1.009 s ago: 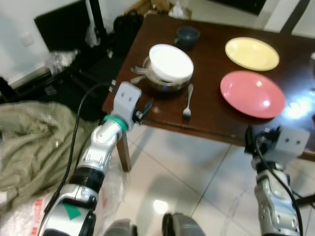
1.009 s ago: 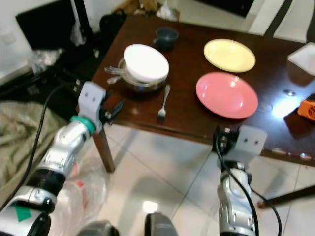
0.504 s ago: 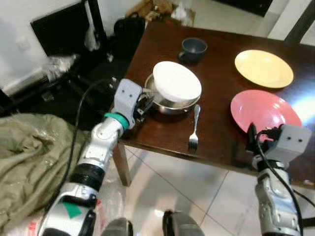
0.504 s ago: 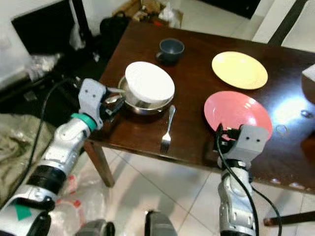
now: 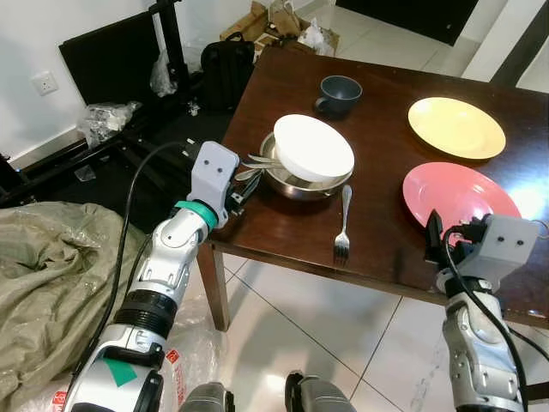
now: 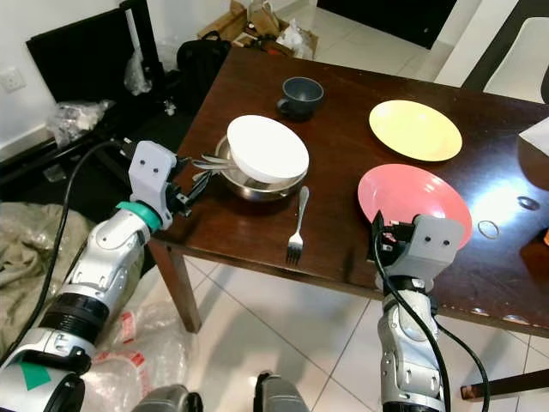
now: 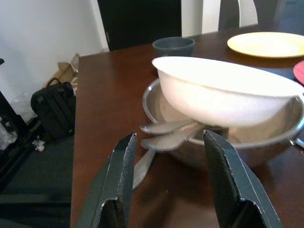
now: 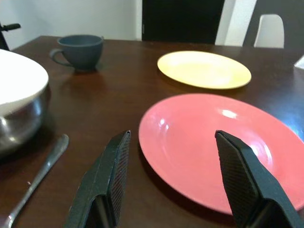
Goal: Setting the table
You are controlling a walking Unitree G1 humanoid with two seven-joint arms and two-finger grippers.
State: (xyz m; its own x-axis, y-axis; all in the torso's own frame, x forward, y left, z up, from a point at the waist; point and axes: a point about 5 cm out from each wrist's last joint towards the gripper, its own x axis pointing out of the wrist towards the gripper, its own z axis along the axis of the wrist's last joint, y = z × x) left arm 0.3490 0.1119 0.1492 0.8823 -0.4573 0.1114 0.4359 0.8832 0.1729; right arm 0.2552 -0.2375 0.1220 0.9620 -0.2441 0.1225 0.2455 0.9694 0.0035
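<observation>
The spoons (image 7: 171,135) lie in the metal bowl (image 5: 296,182) near the left edge of the dark wooden table (image 5: 283,94), with their handles sticking out over the bowl's rim to the left; that makes them easy to pinch, and it looks like this is why the left gripper (image 7: 168,190) is lined up right in front of them; its two black fingers (image 7: 121,180) are spread wide with the spoon handles between them, and they hold nothing. A white bowl (image 5: 313,148) sits tilted inside the metal bowl, on top of the spoons, so pulling a spoon out may make it wobble. A fork (image 5: 342,225) lies on the table just beside the metal bowl, between it and the pink plate (image 5: 459,193); the yellow plate (image 5: 455,127) is farther back, and the dark blue cup (image 5: 340,93) stands behind the bowls. Both plates have nothing on them; I cannot see if the cup has anything in it. The right gripper (image 8: 171,190) waits at the near edge of the pink plate, wide apart, gripping nothing.
</observation>
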